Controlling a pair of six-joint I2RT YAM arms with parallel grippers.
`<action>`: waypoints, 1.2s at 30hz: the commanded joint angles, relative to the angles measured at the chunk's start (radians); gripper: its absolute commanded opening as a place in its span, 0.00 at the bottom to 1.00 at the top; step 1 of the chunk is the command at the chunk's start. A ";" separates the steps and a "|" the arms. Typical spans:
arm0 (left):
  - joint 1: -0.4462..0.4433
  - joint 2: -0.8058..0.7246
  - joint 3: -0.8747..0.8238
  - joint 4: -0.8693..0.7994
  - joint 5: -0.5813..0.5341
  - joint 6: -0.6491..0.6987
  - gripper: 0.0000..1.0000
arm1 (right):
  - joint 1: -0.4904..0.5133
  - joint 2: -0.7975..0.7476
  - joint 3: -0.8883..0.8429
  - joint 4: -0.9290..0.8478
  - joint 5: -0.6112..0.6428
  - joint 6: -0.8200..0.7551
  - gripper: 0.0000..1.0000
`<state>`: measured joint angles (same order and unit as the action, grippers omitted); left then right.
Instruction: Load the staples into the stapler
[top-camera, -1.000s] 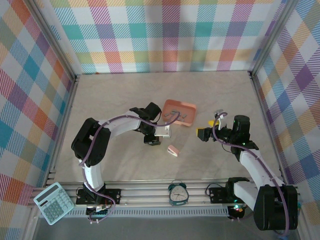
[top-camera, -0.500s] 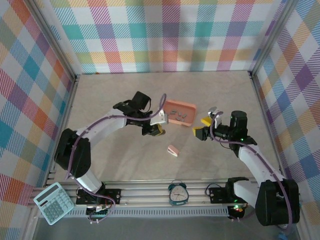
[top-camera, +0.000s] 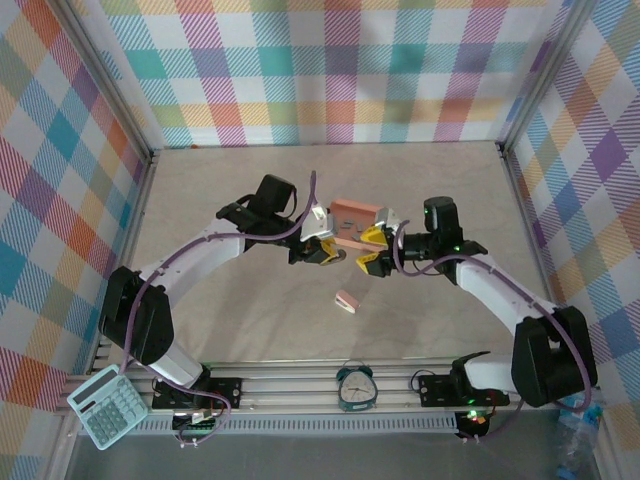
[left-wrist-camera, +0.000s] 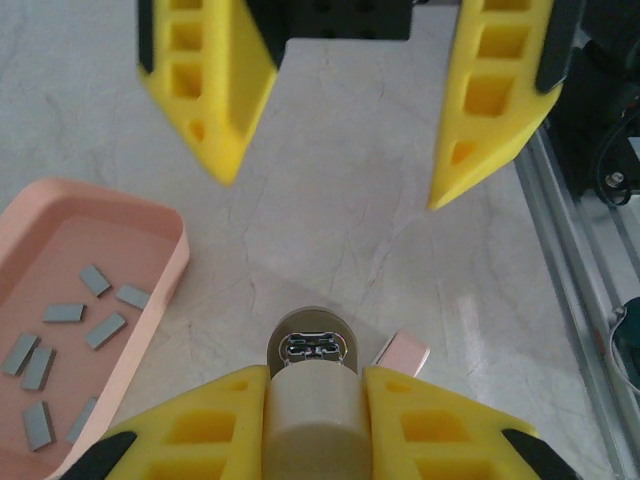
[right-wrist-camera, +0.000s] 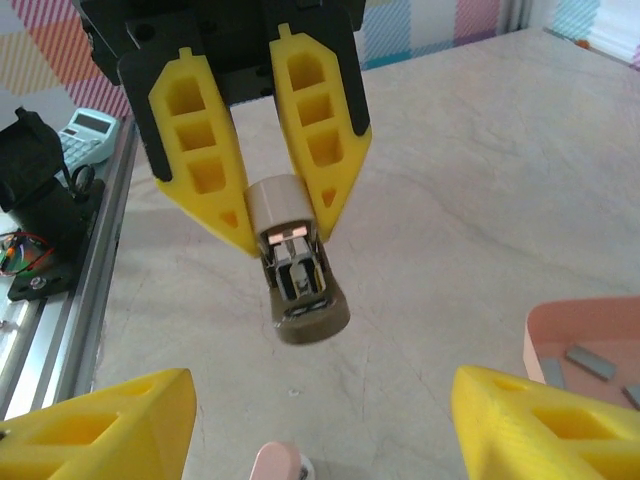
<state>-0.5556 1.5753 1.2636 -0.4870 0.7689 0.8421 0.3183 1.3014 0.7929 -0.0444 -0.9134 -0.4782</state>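
Observation:
My left gripper (top-camera: 324, 249) is shut on a beige and olive stapler (right-wrist-camera: 298, 262), held above the table with its open front end and magazine turned toward my right gripper (top-camera: 368, 252). In the left wrist view the stapler (left-wrist-camera: 311, 395) sits clamped between my yellow fingers. My right gripper (right-wrist-camera: 322, 380) is open, with nothing between its fingers, and faces the stapler from a short way off. The staples (left-wrist-camera: 68, 335) are several small grey strips lying in a pink tray (left-wrist-camera: 165, 275), just behind both grippers; a few staples (right-wrist-camera: 590, 360) also lie at the right of the right wrist view.
A small pink stapler (top-camera: 347, 300) lies on the table below the grippers. A green alarm clock (top-camera: 355, 385) stands on the front rail and a calculator (top-camera: 107, 405) lies at the front left. Checked walls close the back and sides.
My left arm has lifted the stapler and swung it right, toward the tray. My right gripper has travelled left to face it, and its jaws have narrowed somewhat.

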 joint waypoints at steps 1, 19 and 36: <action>0.003 -0.021 0.042 -0.010 0.075 0.022 0.03 | 0.027 0.037 0.063 -0.050 -0.090 -0.103 0.65; 0.003 -0.031 0.059 0.046 0.120 -0.013 0.00 | 0.111 0.128 0.129 -0.085 -0.116 -0.186 0.39; 0.043 -0.094 -0.031 0.412 0.185 -0.306 0.00 | 0.089 0.141 0.006 0.070 -0.069 -0.107 0.25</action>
<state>-0.5426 1.5269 1.2564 -0.2646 0.9249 0.6373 0.4126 1.4410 0.8371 -0.0212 -0.9424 -0.6136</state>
